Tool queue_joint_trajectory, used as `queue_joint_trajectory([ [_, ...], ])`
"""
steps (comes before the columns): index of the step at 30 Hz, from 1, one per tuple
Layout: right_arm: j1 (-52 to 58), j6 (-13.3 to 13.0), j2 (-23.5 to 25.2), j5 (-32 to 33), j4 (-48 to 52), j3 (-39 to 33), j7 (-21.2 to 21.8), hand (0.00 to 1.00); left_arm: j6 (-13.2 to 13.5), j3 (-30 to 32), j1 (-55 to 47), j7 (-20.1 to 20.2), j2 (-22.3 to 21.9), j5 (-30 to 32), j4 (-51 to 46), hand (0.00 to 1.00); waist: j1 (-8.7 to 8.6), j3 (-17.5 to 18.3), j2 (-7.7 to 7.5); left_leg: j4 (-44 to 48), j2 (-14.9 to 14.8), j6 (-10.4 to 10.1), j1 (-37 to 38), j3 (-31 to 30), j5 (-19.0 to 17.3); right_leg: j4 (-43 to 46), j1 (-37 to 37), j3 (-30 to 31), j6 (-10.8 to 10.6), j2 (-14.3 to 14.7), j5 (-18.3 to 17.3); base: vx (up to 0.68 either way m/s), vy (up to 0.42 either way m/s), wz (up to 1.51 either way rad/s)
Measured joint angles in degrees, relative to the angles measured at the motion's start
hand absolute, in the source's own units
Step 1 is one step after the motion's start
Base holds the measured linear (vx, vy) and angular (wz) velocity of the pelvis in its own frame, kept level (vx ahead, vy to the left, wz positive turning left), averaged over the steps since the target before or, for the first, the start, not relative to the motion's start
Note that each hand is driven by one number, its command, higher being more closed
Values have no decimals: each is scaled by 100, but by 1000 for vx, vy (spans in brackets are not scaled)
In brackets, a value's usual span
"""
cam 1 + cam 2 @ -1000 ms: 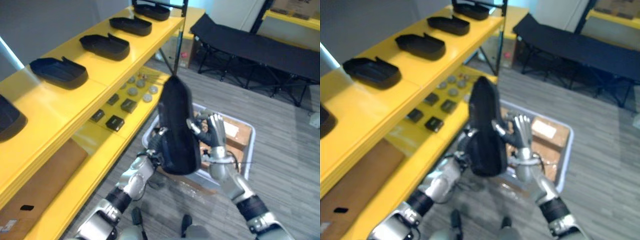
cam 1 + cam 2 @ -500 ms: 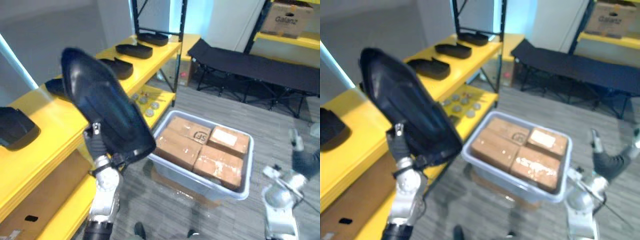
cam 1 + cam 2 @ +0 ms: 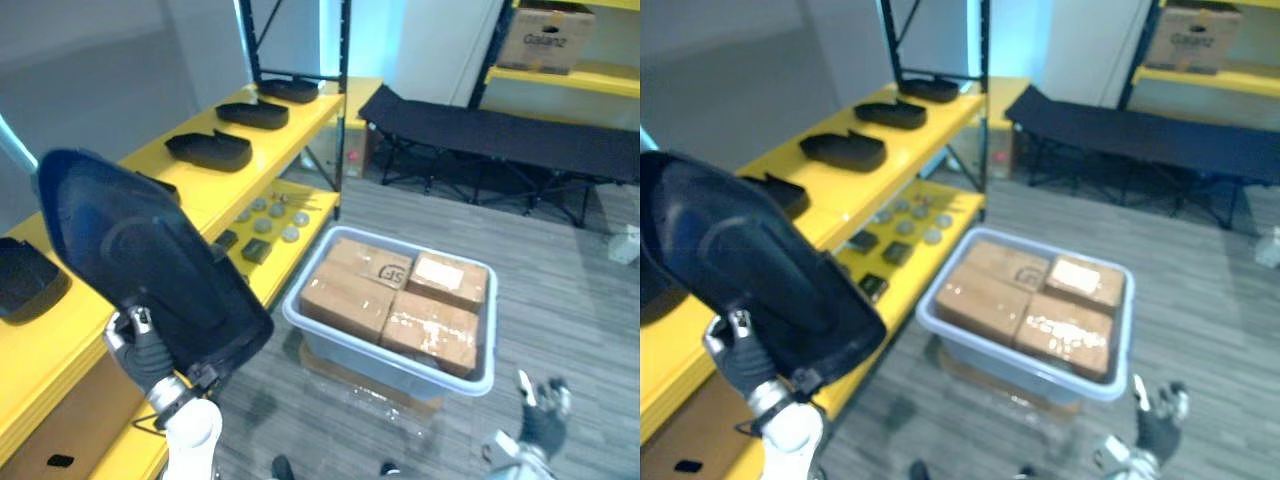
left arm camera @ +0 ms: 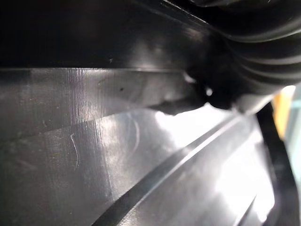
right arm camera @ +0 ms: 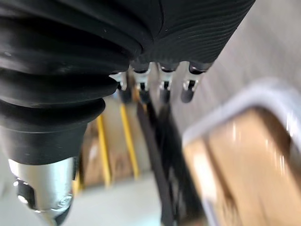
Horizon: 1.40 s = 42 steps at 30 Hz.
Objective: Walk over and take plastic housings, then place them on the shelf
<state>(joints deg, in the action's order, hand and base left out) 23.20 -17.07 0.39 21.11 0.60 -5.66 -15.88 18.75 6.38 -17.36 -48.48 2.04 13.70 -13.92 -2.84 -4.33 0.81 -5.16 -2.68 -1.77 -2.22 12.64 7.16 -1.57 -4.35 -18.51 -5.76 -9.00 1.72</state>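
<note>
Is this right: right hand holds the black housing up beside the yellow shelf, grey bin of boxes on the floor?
No. The left hand holds the black housing up beside the yellow shelf (left eye view); the right hand hangs low, empty. The grey bin of boxes: correct.

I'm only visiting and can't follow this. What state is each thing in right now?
Housing: held up, gripped by the left hand.
Right hand: open, empty, low beside the tub.
Tub: on the floor, full.
Boxes: closed, packed in the tub.
Shelf: more housings lie on top.
Cot: unfolded, nothing on it.
</note>
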Motion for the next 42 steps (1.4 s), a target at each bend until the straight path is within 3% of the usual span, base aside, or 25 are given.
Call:
queue_joint_trajectory([
  [7,-1438,458,-395,-654,-722,1235,226,0,-149,1264,-415,-181,-46,31,-1032,100,678,11,-4,1,282,-39,-177,-1105,183,14,-506,-1234,-128,-90,-144,60,5,88],
  [8,-1668,483,-408,-849,-840,1464,221,0,-140,1443,-523,-134,-94,22,-1121,100,837,24,-27,1,336,-35,-188,-1257,185,17,-594,-1417,-146,-100,-175,49,-10,82],
  [12,-2244,483,-447,-1123,-875,2125,287,0,-4,1944,-643,-37,-316,-17,-1145,100,1160,23,-126,0,435,5,-250,-1566,166,64,-765,-1833,-139,-111,-337,31,-10,58],
  [17,-2485,708,-475,-830,-1024,2263,581,0,-25,2007,-657,272,-315,21,-1144,100,1187,-16,-285,17,411,3,-139,-1535,170,333,-769,-1748,-10,-127,-525,23,-5,3],
  [22,-2420,1096,-633,-830,-1026,2570,937,0,-53,1988,-329,294,-200,62,-1057,100,1119,-104,-302,39,315,33,-99,-1299,78,391,-784,-1607,-42,-63,-637,-35,-7,-11],
  [23,-2383,1141,-674,-835,-1006,2574,956,0,-52,1982,-128,367,-163,77,-1012,100,1072,-130,-310,40,210,49,-113,-944,75,393,-823,-1718,-51,-42,-642,-66,-10,34],
  [27,-2254,1131,-821,-858,-696,2443,939,0,-103,1758,296,597,87,79,-900,100,919,-225,-262,34,112,155,-188,-592,185,478,-880,-2067,-79,-56,-717,-59,15,50],
  [28,-2218,1101,-833,-882,-635,2323,936,0,-152,1669,329,711,99,78,-900,100,914,-293,-168,12,140,177,-189,-578,209,566,-872,-2091,-115,-100,-764,-22,40,15],
  [32,-2126,833,-807,-840,-571,1908,983,0,-220,1456,342,1082,194,81,-900,100,803,-344,-103,8,250,192,-202,-410,208,838,-764,-1939,-145,-258,-997,-6,55,10],
  [34,-1966,484,-757,-1021,-489,1686,972,0,-219,1325,474,1292,424,83,-889,100,690,-373,-174,9,384,227,-292,-606,216,1170,-568,-1337,-61,-256,-1289,26,15,49],
  [36,-1752,87,-759,-1097,-308,1379,1062,0,-193,1060,785,1545,713,73,-706,100,474,-397,-217,7,553,279,-300,-1034,258,1430,-569,-611,-30,-245,-1311,85,32,105],
  [37,-1729,-19,-759,-1088,-293,1301,1118,0,-169,1020,872,1614,791,76,-649,100,467,-403,-229,7,568,280,-287,-1104,259,1536,-568,-452,-17,-243,-1319,102,27,93],
  [39,-1732,-488,-799,-1054,-113,1054,1451,0,-68,1033,996,1778,1038,22,-617,100,517,-395,-295,27,596,250,-289,-1321,304,1758,-564,-335,12,-231,-1335,99,-40,58],
  [42,-1948,-737,-972,-918,-115,946,1855,0,-52,1062,979,1858,1101,-26,-616,100,599,-401,-301,43,611,269,-296,-1374,379,1846,-558,-319,20,-249,-1340,100,-64,26],
])
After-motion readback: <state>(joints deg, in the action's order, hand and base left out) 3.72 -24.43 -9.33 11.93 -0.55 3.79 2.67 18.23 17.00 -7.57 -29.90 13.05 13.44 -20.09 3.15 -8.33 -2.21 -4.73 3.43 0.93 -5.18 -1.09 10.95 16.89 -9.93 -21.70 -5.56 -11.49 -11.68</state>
